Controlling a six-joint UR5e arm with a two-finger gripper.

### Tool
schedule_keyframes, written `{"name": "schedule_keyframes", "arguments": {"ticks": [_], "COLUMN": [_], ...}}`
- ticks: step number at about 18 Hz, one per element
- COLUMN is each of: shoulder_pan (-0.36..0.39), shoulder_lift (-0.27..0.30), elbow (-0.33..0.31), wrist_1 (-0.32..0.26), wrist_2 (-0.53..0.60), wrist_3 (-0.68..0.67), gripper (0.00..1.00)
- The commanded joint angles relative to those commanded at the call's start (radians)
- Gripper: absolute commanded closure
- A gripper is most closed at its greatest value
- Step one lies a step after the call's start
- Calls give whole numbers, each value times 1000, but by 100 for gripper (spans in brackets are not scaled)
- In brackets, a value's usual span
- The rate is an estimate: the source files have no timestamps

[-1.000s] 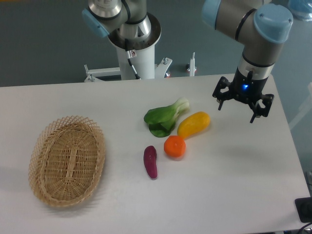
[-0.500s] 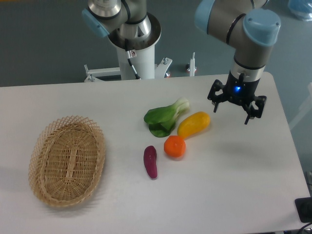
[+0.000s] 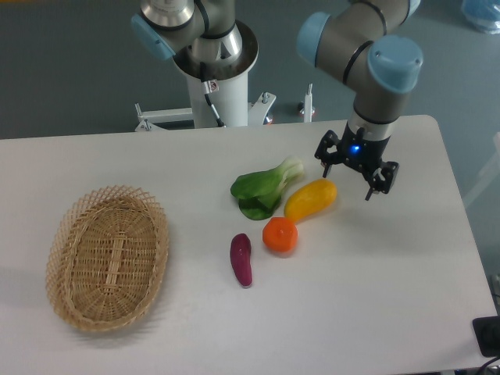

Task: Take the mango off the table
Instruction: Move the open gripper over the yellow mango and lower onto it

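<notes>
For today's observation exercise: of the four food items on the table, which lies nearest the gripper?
The yellow mango. It lies just left of the open gripper; the orange, bok choy and purple eggplant lie farther away.

No readable text, labels, brands or numbers anywhere that I can spot. Nothing printed on the table (image 3: 117, 156), nothing on the arm housings, nothing on the basket (image 3: 107, 258) sitting left of the fruit.
</notes>
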Motion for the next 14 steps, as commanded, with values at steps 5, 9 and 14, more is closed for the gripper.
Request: {"name": "schedule_keyframes", "arguments": {"ticks": [5,9,14], "shoulder_pan": [-1,-12,-29], "shoulder_lift": [-26,-45,-51], "elbow": [-78,-103,-147], "wrist_1": [103,147,202], "wrist_2": [34,101,101], "wrist_3": [70,74,77], "gripper": [0,0,0]}}
